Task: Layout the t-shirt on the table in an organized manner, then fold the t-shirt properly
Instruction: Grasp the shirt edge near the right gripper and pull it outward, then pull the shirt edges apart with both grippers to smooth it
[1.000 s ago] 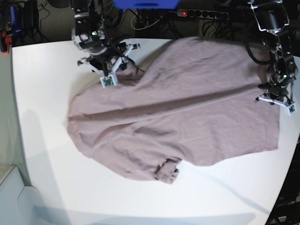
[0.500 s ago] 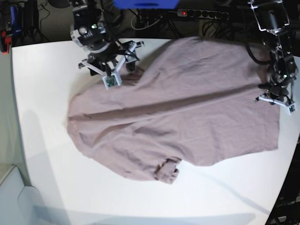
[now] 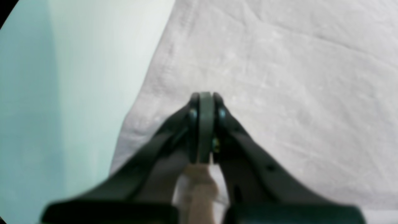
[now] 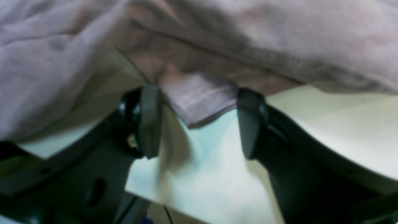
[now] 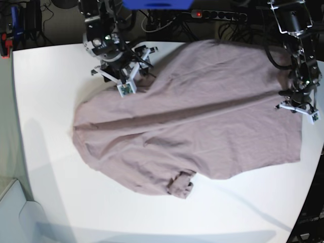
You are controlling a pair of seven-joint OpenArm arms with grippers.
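One table [image 5: 45, 152] is covered across its middle and far side by the t-shirt [image 5: 202, 126], long axis running left to right. The shirt's right edge is pinched by the closed left gripper [image 3: 203, 102]. A sleeve flap [image 4: 199, 96] is framed between the spread, empty jaws of the right gripper [image 4: 199, 124].

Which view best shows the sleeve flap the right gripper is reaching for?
The right wrist view: the sleeve flap sits between the right gripper's open jaws. The base view hides it behind that gripper; the left wrist view misses it.
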